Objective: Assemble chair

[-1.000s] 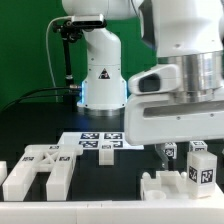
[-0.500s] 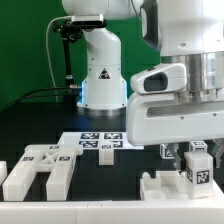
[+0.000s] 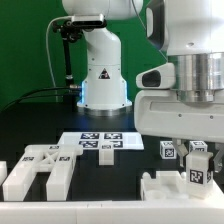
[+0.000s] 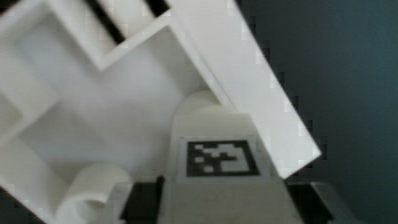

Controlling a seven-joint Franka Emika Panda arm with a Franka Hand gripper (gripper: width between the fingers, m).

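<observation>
In the wrist view a white chair post (image 4: 217, 150) with a black-and-white tag stands between my fingers (image 4: 150, 200). My gripper (image 4: 217, 202) is shut on it. Behind the post lies a white chair piece with angled openings (image 4: 107, 90) on the dark table. In the exterior view my gripper (image 3: 192, 149) hangs low at the exterior view's right, over the tagged post (image 3: 198, 168) and a chunky white block (image 3: 162, 187). Another small tagged piece (image 3: 168, 150) shows beside the fingers.
A large white slotted chair piece (image 3: 38, 170) lies at the exterior view's left front. The marker board (image 3: 100, 142) lies flat in the middle. The arm's base (image 3: 100, 85) stands behind it, with a black cable to its left.
My hand has turned almost in place. The post stays between the fingers.
</observation>
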